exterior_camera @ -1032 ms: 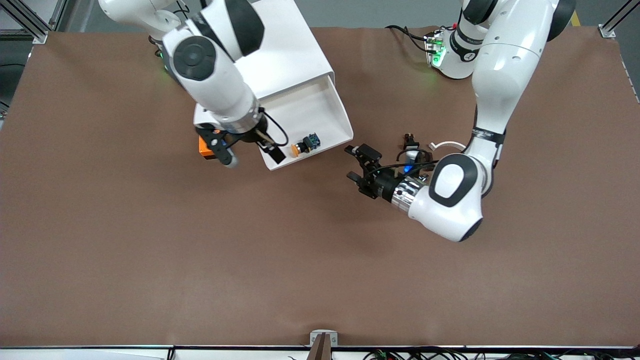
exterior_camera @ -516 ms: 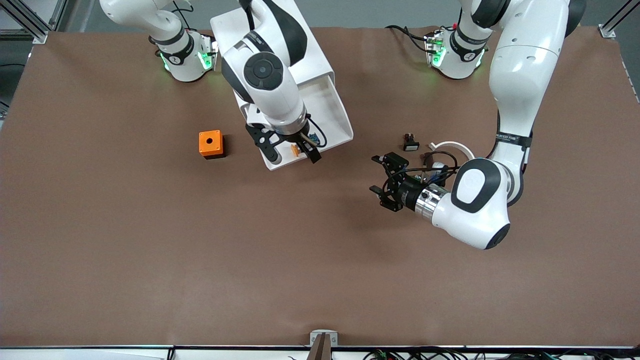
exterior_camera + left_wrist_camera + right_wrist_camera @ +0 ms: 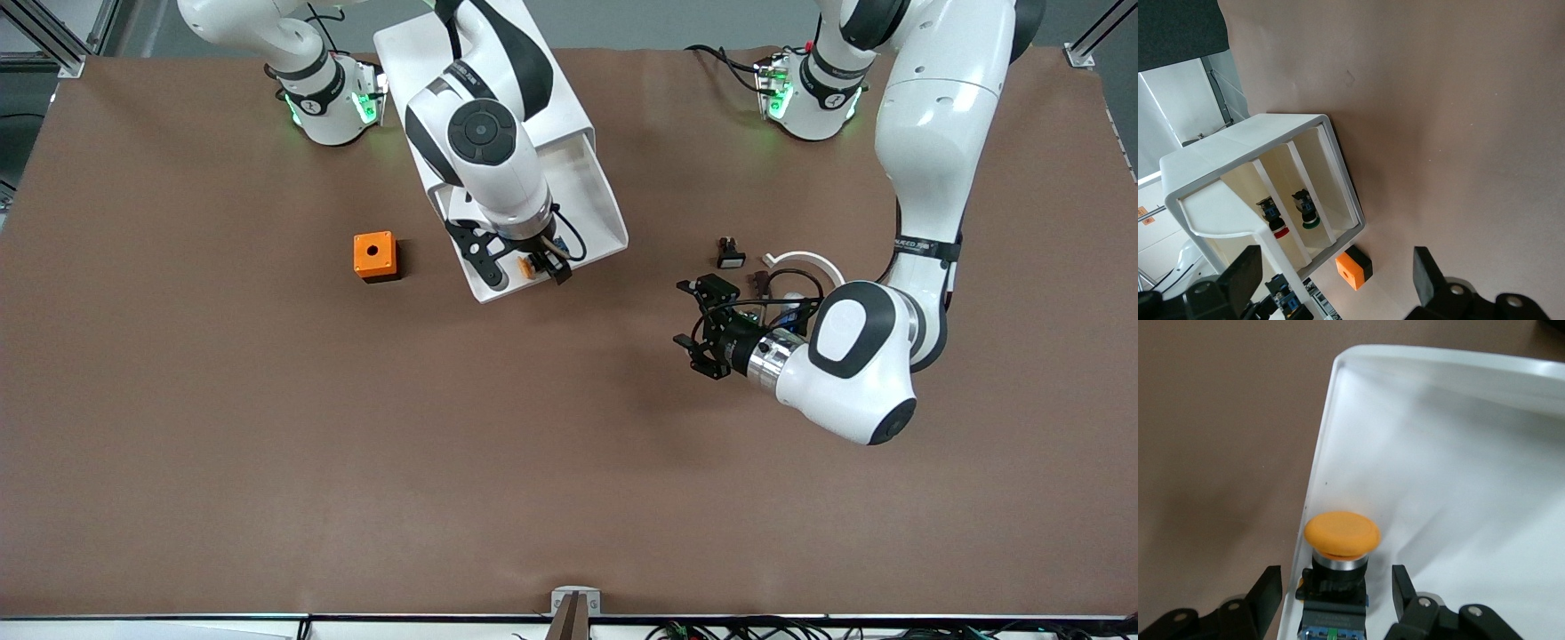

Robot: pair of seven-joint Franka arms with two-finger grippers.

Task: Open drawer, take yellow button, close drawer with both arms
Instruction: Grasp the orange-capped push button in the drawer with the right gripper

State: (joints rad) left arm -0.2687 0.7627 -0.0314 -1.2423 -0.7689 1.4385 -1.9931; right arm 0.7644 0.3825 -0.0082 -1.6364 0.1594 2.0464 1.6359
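Observation:
The drawer (image 3: pixel 612 220) stands pulled out of the white cabinet (image 3: pixel 551 98). The button (image 3: pixel 531 265), with an orange cap and a dark body, lies in the drawer's corner nearest the front camera. My right gripper (image 3: pixel 526 268) is down in the drawer, open. In the right wrist view its fingers (image 3: pixel 1269 585) stand on either side of the button (image 3: pixel 1341 533) with gaps, and the drawer's white floor (image 3: pixel 1458 467) fills the right part of that view. My left gripper (image 3: pixel 681 313) is open and empty over bare table, toward the left arm's end from the drawer.
An orange box (image 3: pixel 374 256) with a round hole sits beside the cabinet toward the right arm's end; it also shows in the left wrist view (image 3: pixel 1353 269). A small black-and-white switch part (image 3: pixel 730 256) and a white curved piece (image 3: pixel 805 260) lie by the left arm.
My right gripper shifted a little sideways at the drawer and came down around the button. My left gripper drew away from the drawer toward the left arm's end.

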